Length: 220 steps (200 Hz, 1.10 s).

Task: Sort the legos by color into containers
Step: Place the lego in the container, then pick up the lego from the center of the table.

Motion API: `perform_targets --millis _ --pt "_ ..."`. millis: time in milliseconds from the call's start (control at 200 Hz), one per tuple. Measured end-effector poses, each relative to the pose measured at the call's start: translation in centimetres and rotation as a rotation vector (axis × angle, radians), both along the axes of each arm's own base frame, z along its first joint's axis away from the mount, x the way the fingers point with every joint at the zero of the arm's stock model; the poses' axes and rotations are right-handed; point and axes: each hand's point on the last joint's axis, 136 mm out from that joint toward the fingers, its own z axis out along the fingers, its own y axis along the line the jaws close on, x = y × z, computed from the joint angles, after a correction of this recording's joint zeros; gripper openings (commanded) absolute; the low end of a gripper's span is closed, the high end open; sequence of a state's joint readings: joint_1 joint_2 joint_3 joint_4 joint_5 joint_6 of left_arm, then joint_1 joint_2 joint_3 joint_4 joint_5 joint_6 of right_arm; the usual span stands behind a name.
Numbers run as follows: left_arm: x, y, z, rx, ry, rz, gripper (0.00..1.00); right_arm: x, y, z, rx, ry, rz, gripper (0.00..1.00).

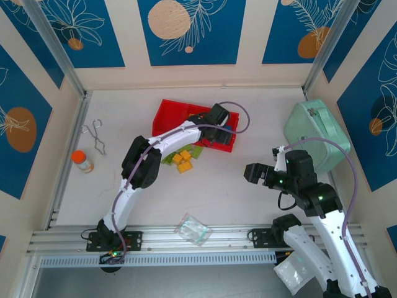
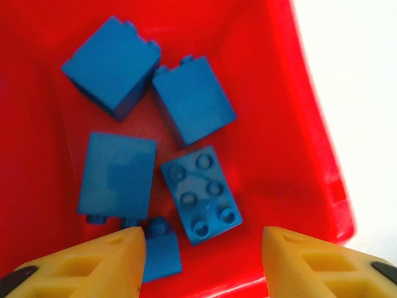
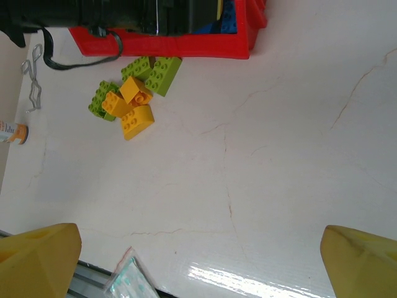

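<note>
mint case [image 1: 316, 133], wire tongs [image 1: 95, 135], small bottle [image 1: 82, 161] and clear bag [image 1: 193, 229] lie apart.

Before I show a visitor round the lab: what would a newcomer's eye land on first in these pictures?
The red tray at the far middle of the table, with the left gripper open above blue bricks in its right-end compartment. Then green and yellow bricks heaped just in front of the tray, and the mint case at the right.

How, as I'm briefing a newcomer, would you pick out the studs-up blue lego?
Find the long red tray on the table; its right-end compartment holds the blue legos. Only the studs-up lego lies knobbed top upward; its neighbours show smooth sides.
</note>
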State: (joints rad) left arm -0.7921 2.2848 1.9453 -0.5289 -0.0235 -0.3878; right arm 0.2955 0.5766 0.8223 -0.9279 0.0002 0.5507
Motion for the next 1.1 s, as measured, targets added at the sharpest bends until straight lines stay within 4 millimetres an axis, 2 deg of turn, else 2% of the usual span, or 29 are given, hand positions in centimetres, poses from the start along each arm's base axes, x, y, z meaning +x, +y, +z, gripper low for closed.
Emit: perform_targets --millis 60,130,200,375,515,650,810,940,1100 --pt "-0.6 0.6 -0.1 0.019 0.003 -0.012 0.61 0.0 0.0 0.0 0.0 0.0 0.0 0.99" --pt "-1.3 1.5 0.8 0.037 -0.009 -0.023 0.64 0.0 0.0 0.0 0.0 0.0 0.0 0.99" --pt "-1.8 2.7 2.5 0.057 -0.041 -0.02 0.73 0.0 0.0 0.0 0.0 0.0 0.0 0.99" --pt "-4.0 7.1 7.7 0.101 -0.137 -0.003 0.87 0.0 0.0 0.0 0.0 0.001 0.0 0.99" --pt "-6.3 11.0 9.2 0.146 -0.176 0.016 0.9 0.0 0.0 0.0 -0.001 0.002 0.0 0.99" --pt "-8.1 13.5 7.6 0.224 -0.165 -0.007 0.88 0.0 0.0 -0.1 -0.001 0.003 0.0 0.99" --pt "-9.1 15.1 5.0 0.303 -0.109 -0.035 0.84 0.0 0.0 -0.1 -0.001 0.003 0.0 0.99" --pt "-8.8 16.1 3.4 0.353 -0.076 -0.029 0.8 0.0 0.1 -0.1 -0.001 0.003 0.007 0.99" --pt "-8.0 18.0 0.4 0.453 -0.024 0.002 0.74 -0.2 0.3 -0.1 -0.003 0.002 0.02 0.99"
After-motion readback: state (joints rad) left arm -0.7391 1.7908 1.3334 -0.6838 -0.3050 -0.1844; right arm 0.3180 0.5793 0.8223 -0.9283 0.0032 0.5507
